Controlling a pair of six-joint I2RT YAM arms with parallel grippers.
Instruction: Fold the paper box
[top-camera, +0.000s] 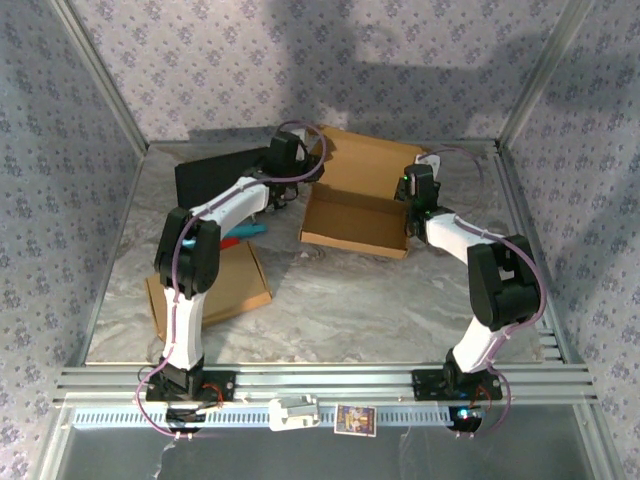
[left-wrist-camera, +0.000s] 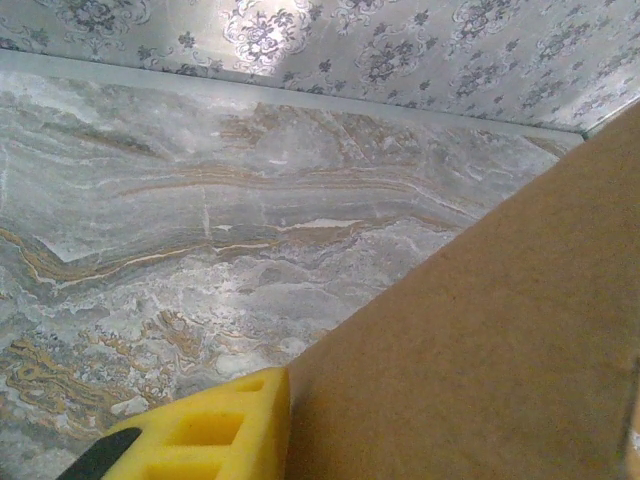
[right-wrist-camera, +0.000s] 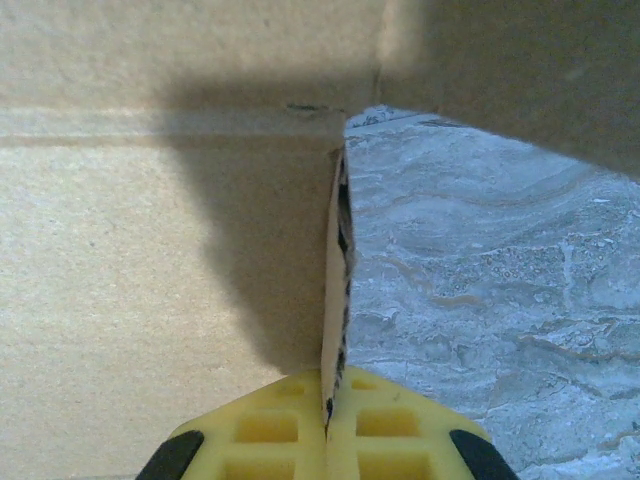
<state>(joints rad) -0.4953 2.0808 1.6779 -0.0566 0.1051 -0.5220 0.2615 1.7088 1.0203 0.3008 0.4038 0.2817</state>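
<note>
The paper box (top-camera: 352, 205) is brown cardboard, an open tray at the back middle of the table with its lid panel (top-camera: 365, 160) raised behind it. My right gripper (top-camera: 416, 200) is at the tray's right side; in the right wrist view it (right-wrist-camera: 329, 402) is shut on the thin upright edge of a side flap (right-wrist-camera: 333, 280). My left gripper (top-camera: 286, 170) is at the lid's left edge. In the left wrist view one yellow finger (left-wrist-camera: 215, 430) lies against the cardboard panel (left-wrist-camera: 480, 340), which hides the other finger.
A flat brown cardboard piece (top-camera: 215, 285) lies at the front left beside the left arm. A black panel (top-camera: 212, 180) stands at the back left, with small blue and red items (top-camera: 245, 233) near it. Metal frame rails (top-camera: 320, 385) border the table.
</note>
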